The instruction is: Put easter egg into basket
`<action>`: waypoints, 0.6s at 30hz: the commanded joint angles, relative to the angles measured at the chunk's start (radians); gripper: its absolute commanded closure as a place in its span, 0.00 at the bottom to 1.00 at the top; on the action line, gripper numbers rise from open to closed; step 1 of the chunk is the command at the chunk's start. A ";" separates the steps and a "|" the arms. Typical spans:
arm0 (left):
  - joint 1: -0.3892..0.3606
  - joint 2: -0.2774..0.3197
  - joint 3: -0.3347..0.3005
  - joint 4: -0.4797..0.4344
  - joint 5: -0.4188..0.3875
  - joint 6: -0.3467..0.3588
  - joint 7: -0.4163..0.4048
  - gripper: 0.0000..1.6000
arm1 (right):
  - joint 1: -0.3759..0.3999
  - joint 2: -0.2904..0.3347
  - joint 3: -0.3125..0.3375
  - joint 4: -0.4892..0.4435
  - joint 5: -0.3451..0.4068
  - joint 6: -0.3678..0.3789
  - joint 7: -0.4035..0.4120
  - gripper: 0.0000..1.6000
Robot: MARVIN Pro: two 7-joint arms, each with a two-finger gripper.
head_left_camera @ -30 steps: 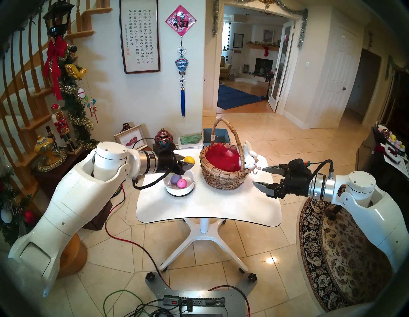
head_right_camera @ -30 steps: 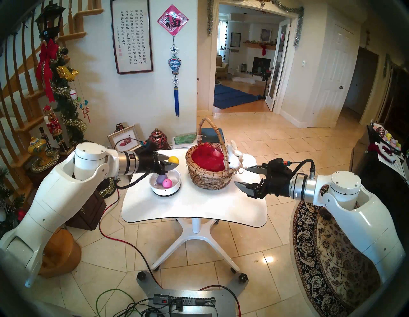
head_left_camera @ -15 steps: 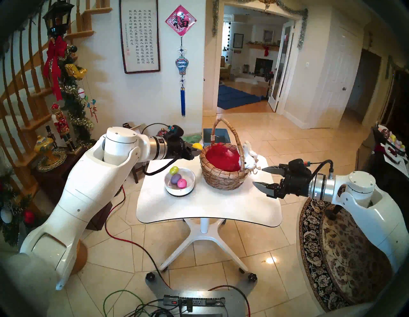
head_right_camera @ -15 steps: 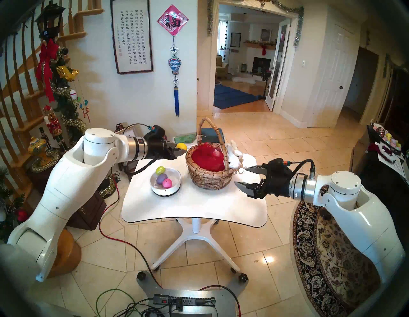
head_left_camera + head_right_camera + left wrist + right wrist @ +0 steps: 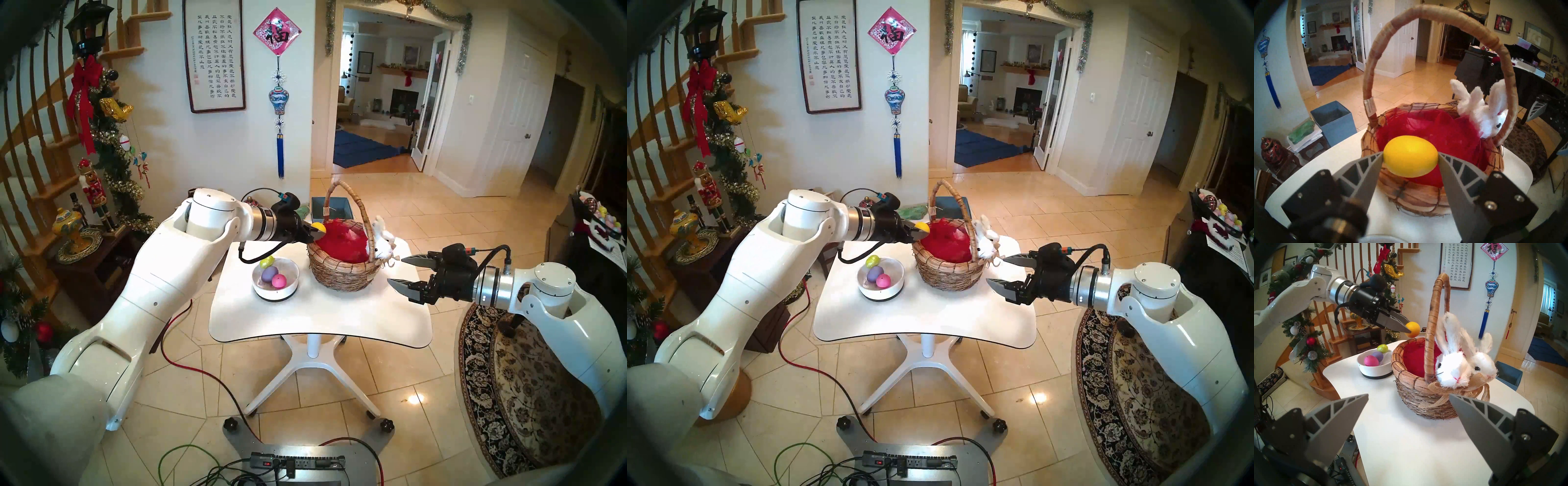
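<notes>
My left gripper (image 5: 317, 232) is shut on a yellow easter egg (image 5: 319, 227), pinched at both ends between the grey fingers (image 5: 1366, 171). The egg (image 5: 1412, 329) hangs just above the left rim of the tan wicker basket (image 5: 342, 271), over the edge of its red lining (image 5: 1423, 129). The basket stands on the white table (image 5: 319, 319), with a tall arched handle (image 5: 1434, 324) and white plush bunnies (image 5: 1452, 368) on its right rim. My right gripper (image 5: 395, 270) is open and holds nothing, level with the basket's right side, by the bunnies.
A low white bowl (image 5: 275, 292) left of the basket holds a pink egg (image 5: 279, 281), a purple one (image 5: 269, 272) and a green one (image 5: 267, 261). A blue box (image 5: 330, 207) stands behind the table. A dark side table (image 5: 88, 264) with ornaments is at far left.
My left arm has carried the yellow egg up from above the white bowl and to the right, to the basket's left rim. The right arm has not moved.
</notes>
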 commanded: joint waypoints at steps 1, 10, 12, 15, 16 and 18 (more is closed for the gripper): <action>-0.116 -0.056 0.001 0.054 0.014 -0.017 -0.074 0.48 | 0.004 0.002 0.008 -0.001 0.001 -0.002 -0.001 0.00; -0.199 -0.083 0.043 0.189 0.057 -0.057 -0.184 0.47 | 0.003 0.002 0.008 -0.001 0.001 -0.002 -0.001 0.00; -0.208 -0.095 0.050 0.216 0.074 -0.070 -0.202 0.45 | 0.003 0.002 0.008 -0.001 0.001 -0.002 -0.001 0.00; -0.234 -0.120 0.071 0.269 0.089 -0.084 -0.218 0.46 | 0.003 0.002 0.008 -0.001 0.001 -0.002 -0.001 0.00; -0.246 -0.128 0.081 0.288 0.092 -0.088 -0.224 0.45 | 0.003 0.002 0.008 -0.001 0.001 -0.002 -0.001 0.00; -0.264 -0.142 0.096 0.317 0.095 -0.095 -0.234 0.46 | 0.003 0.002 0.008 -0.001 0.001 -0.002 -0.001 0.00</action>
